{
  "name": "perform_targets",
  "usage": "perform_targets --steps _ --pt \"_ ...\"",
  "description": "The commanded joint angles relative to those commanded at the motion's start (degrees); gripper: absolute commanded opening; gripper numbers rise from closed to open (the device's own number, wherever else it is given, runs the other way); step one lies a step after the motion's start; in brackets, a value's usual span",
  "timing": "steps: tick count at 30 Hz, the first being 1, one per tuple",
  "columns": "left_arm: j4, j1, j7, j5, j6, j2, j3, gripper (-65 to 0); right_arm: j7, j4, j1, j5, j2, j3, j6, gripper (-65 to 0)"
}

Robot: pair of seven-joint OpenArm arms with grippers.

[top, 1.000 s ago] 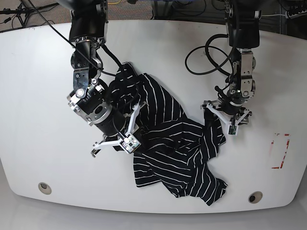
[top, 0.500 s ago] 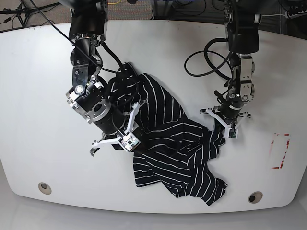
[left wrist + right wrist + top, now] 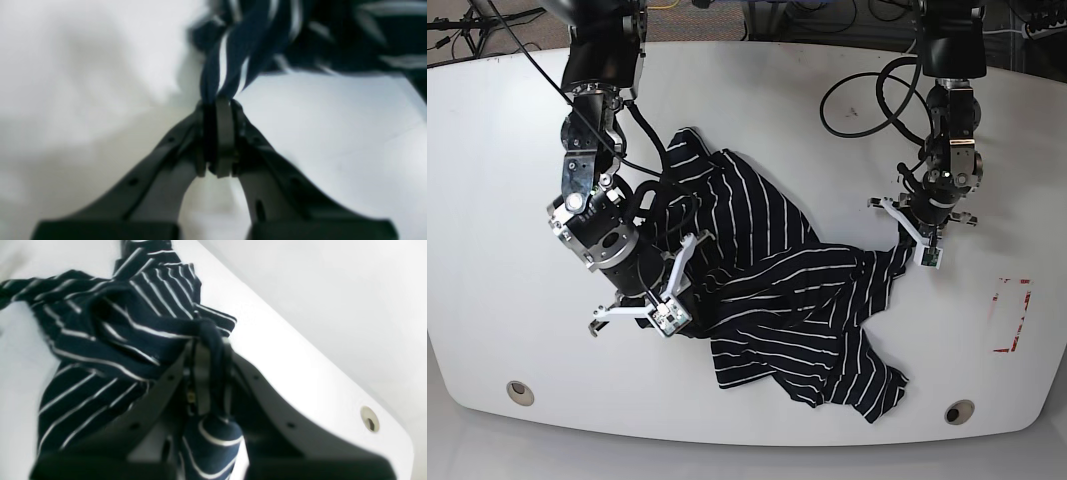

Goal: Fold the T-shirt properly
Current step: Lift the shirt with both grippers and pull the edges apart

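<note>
The T-shirt (image 3: 777, 290), dark navy with thin white stripes, lies crumpled across the middle of the white table (image 3: 507, 180). My left gripper (image 3: 916, 245), on the right of the base view, is shut on a bunched edge of the T-shirt (image 3: 230, 56); the left wrist view shows the fabric pinched between the closed pads (image 3: 224, 133). My right gripper (image 3: 667, 305), on the left of the base view, is shut on the T-shirt's opposite edge. In the right wrist view a fold of the T-shirt (image 3: 140, 330) wraps over the closed fingers (image 3: 200, 380) and hangs below them.
Round holes sit in the table near its front edge, one at the left (image 3: 519, 391) and one at the right (image 3: 959, 411). A red tape outline (image 3: 1012, 315) marks the table's right side. Black cables (image 3: 857, 110) loop behind the left arm.
Both grippers have moved outward, the left one toward the right and the right one toward the left, each pulling its edge of the T-shirt. The cloth has spread wider.
</note>
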Motion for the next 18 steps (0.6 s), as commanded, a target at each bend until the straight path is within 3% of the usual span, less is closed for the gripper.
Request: perform_targets --steps 11,18 --pt "17.58 2.11 5.71 0.09 -3.52 -0.35 -11.16 -65.0 0.00 -7.03 9.32 0.00 0.09 2.64 0.00 -63.6" --pt "25.23 -3.43 11.08 0.35 -6.33 -0.44 -16.35 -65.0 -0.09 -9.76 16.26 0.00 0.62 2.99 0.00 -63.6"
